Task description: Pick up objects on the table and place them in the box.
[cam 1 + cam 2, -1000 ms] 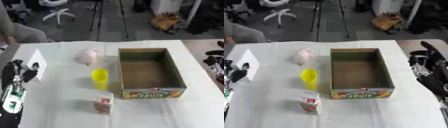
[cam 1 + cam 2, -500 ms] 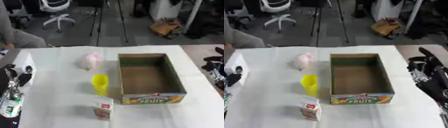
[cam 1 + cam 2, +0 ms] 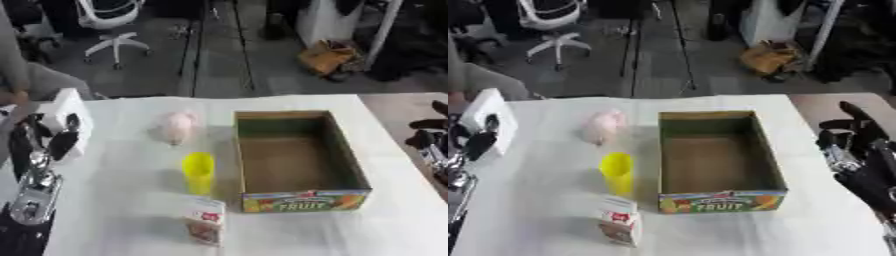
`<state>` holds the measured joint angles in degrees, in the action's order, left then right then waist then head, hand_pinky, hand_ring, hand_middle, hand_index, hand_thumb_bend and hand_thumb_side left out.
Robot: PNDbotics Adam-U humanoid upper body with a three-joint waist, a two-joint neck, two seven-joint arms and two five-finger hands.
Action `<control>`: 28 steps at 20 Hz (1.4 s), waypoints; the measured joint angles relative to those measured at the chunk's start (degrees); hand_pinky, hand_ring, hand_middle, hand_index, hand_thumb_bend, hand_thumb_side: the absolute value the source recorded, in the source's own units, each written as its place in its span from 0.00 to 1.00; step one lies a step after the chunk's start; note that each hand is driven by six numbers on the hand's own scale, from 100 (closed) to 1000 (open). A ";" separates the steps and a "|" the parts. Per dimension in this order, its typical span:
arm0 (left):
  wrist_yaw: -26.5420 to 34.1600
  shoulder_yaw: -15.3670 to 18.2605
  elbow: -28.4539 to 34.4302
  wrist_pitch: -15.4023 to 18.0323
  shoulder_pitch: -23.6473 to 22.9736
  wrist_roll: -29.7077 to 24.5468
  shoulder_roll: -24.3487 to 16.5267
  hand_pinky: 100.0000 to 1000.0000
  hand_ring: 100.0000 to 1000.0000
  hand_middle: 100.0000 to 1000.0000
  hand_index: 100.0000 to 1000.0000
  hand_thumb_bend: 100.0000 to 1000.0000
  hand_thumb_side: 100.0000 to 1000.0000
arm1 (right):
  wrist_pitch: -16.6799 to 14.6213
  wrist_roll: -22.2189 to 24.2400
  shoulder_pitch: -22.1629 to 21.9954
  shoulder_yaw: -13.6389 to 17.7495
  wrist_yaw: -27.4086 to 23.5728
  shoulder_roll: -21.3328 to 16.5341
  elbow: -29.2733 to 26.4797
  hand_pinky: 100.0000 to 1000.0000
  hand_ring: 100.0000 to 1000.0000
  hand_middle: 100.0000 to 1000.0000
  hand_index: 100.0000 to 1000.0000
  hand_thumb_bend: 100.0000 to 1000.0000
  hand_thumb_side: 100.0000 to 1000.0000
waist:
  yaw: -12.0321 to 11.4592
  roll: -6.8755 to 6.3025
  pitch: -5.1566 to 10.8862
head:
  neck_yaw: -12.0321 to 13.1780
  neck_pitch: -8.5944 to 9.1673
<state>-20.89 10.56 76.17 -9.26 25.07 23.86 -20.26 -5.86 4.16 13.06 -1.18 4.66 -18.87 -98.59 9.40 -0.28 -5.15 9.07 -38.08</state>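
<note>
The left hand [image 3: 44, 142] is hovering at the table's [image 3: 122, 220] left edge, fingers closed and holding the small white box; the right hand [image 3: 859, 150] is waiting open off the right side. The box [image 3: 719, 157] is sitting empty in the middle. Just to its left the yellow cup [image 3: 617, 172] is standing upright, the pink toy [image 3: 603, 126] behind it, the small carton [image 3: 619, 227] nearer. I'd say the left hand should be carrying the small white box over to the open fruit box.

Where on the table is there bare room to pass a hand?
Bare cloth lies right of the box toward the right hand, and along the far edge behind it. The strip left of the box is crowded: pink toy, yellow cup, small carton.
</note>
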 measured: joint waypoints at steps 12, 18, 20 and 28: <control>11.43 -18.80 9.63 7.45 7.95 -11.32 -1.39 0.13 0.49 0.29 0.40 0.05 0.20 | -0.05 0.20 0.00 -0.31 -0.18 0.09 0.27 0.70 0.60 0.69 1.00 0.14 0.41 | 0.01 0.04 0.26 | 0.13 -1.27; 16.36 -26.89 8.90 8.99 11.23 -16.68 -0.34 0.13 0.50 0.30 0.41 0.00 0.26 | -0.22 -0.02 0.00 -0.34 -0.22 0.43 0.45 0.70 0.60 0.68 1.00 0.14 0.41 | 0.77 -0.01 0.38 | 0.25 -1.55; 17.63 -29.68 7.63 10.22 11.30 -18.42 0.15 0.13 0.51 0.30 0.41 0.00 0.27 | -0.20 -0.18 0.00 -0.34 -0.25 0.43 0.46 0.70 0.60 0.68 1.00 0.14 0.41 | 0.80 -0.01 0.38 | 0.28 -1.55; 15.86 -37.46 -1.54 12.71 15.12 -25.90 1.98 0.30 0.60 0.40 0.52 0.37 0.45 | -0.32 -1.14 -0.39 -0.29 -0.39 0.47 0.48 0.69 0.59 0.67 1.00 0.14 0.41 | 0.45 0.08 0.57 | -0.36 -1.56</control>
<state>-5.03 -26.90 74.63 3.45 40.20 -2.04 -18.29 -6.19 3.02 12.67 -1.48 4.27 -18.40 -98.11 9.85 -0.20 -4.58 8.72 -39.63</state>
